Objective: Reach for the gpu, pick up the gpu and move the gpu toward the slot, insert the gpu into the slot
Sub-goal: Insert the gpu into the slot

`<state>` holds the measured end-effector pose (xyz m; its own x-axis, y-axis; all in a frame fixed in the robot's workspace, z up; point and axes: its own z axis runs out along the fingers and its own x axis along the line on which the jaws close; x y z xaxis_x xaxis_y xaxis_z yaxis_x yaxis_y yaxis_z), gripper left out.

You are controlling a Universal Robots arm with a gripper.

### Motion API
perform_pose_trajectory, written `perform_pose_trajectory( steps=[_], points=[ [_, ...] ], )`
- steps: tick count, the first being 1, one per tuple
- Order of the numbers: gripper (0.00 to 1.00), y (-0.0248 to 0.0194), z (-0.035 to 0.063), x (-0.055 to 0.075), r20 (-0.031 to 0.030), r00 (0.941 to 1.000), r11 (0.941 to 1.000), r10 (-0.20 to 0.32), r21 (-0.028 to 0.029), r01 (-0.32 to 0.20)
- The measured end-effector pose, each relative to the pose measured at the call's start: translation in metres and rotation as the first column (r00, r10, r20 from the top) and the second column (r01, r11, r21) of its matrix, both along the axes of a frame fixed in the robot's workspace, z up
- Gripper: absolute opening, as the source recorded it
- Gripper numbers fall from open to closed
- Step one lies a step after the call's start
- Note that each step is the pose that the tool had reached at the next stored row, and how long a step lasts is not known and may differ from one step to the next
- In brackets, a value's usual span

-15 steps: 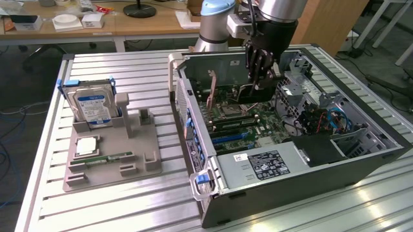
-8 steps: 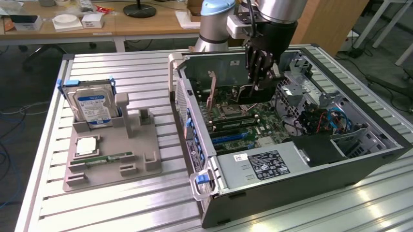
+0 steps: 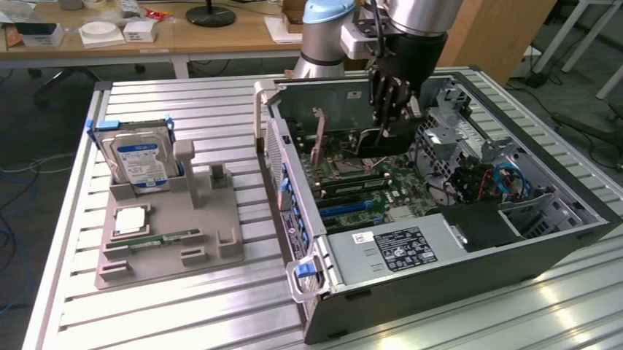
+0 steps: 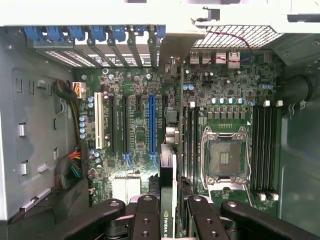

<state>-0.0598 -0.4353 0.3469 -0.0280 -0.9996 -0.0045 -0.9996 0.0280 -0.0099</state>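
The gpu (image 4: pixel 168 187) is a thin black card seen edge-on in the wrist view, with a green-lettered label near my fingers (image 4: pixel 147 215). My gripper (image 4: pixel 169 217) is shut on it from both sides. In the exterior view my gripper (image 3: pixel 389 131) reaches down into the open computer case (image 3: pixel 545 240), and the gpu (image 3: pixel 365 144) stands upright over the green motherboard with its tan bracket (image 3: pixel 319 135) toward the case's rear wall. In the wrist view the card lines up just beside the long blue slot (image 4: pixel 151 127), over a black strip. I cannot tell whether its edge touches the board.
The square processor socket (image 4: pixel 225 157) and memory rails lie close beside the card. A power supply (image 3: pixel 409 248) and a drive cage (image 3: pixel 457 131) crowd the case. Outside, at the exterior view's left, a grey fixture (image 3: pixel 219 240) holds a blue-labelled hard drive (image 3: pixel 141 157) and a memory stick (image 3: pixel 160 238).
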Motion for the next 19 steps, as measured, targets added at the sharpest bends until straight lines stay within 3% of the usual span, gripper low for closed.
perform_pose_trajectory(
  steps=[9,19],
  points=[
    [0.26,-0.0001,-0.0026,-0.0021,0.0001,1.0,1.0,0.0,0.0002,0.0],
    [0.26,-0.0037,-0.0076,-0.0021,-0.0001,1.0,1.0,0.0,-0.0001,0.0]
  ],
)
